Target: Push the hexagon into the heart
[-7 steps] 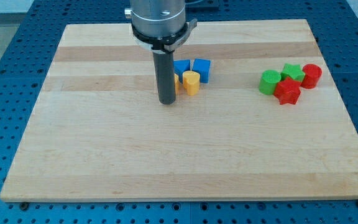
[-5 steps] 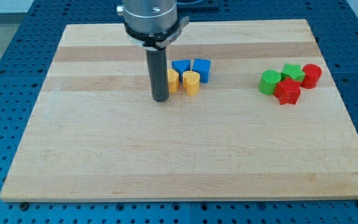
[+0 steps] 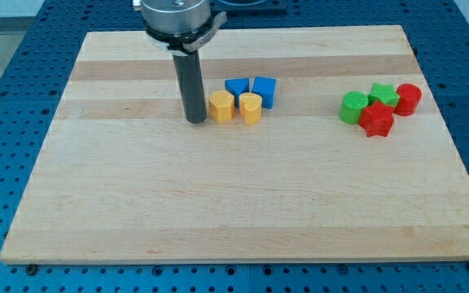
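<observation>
A yellow hexagon block [image 3: 221, 106] sits near the board's upper middle. A yellow heart block [image 3: 251, 107] stands just to its right, very close, perhaps touching. My tip [image 3: 195, 120] rests on the board just left of the hexagon, almost against its left side. The dark rod rises from there to the arm head at the view's top.
Two blue blocks [image 3: 237, 87] [image 3: 264, 90] sit right behind the yellow pair. At the view's right is a cluster: a green block [image 3: 352, 107], a green star [image 3: 383, 94], a red star-like block [image 3: 376, 120] and a red block [image 3: 409, 98]. The wooden board [image 3: 137, 212] lies on a blue perforated table.
My tip has moved left, from in front of the hexagon to its left side, uncovering the hexagon. The blocks have not moved.
</observation>
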Tool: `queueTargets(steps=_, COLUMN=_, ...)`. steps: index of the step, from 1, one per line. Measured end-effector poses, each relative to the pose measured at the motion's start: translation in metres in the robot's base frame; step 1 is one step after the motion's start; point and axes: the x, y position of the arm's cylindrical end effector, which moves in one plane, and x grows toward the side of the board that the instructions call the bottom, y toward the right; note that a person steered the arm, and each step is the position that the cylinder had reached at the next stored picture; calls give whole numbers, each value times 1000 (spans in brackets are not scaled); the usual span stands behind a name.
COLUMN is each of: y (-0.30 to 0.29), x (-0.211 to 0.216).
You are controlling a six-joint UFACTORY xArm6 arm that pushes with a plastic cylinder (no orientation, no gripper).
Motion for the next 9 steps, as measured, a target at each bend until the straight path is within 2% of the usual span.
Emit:
queueTargets(steps=5, y=16, x=0)
queueTargets(steps=6, y=16, x=12)
queueTargets(steps=7, y=21, x=44)
queueTargets(steps=9, y=122, x=55)
